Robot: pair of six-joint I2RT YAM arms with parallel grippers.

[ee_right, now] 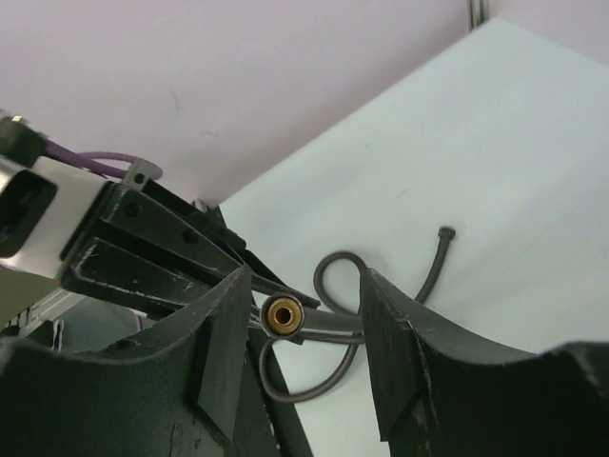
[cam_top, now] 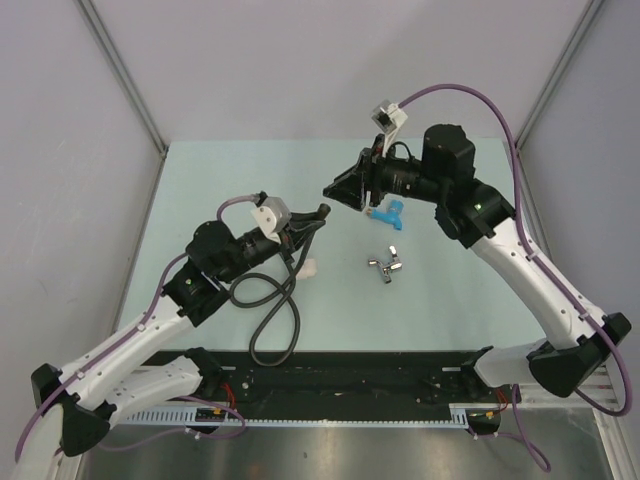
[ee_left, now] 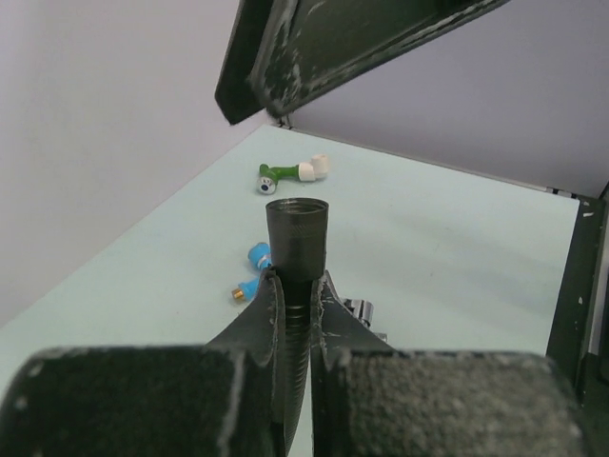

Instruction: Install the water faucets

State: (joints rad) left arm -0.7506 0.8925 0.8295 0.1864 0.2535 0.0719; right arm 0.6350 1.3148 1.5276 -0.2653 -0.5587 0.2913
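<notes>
**A:** How far along is this?

**B:** Early, I'd say. The left gripper (cam_top: pixel 316 216) pinches the black hose (ee_left: pixel 297 228) just below its open end and holds it up over the middle of the counter (cam_top: pixel 200 180). The rest of the hose coils back toward the near edge, left of centre. Nothing is screwed into that end yet.

**A:** And the other arm?

**B:** The right gripper (ee_right: pixel 304 279) has its jaws spread just short of the hose tip and holds nothing. It hovers nearer the far edge.

**A:** Where's the faucet?

**B:** The faucet (cam_top: pixel 385 265) lies loose on the counter, about midway between the near and far edges and a little toward the right one. It is apart from both grippers. So picking it up and fitting it to the hose are both left to do.

**A:** Counts?

**B:** One hose and one white piece (cam_top: pixel 308 268) beside the left gripper. One chrome faucet. One blue piece (cam_top: pixel 390 214) from above, though the left wrist view shows two blue ends, so I cannot tell if that's one or two. One green piece (ee_left: pixel 279 173) with a white cap, toward the far edge.
</notes>
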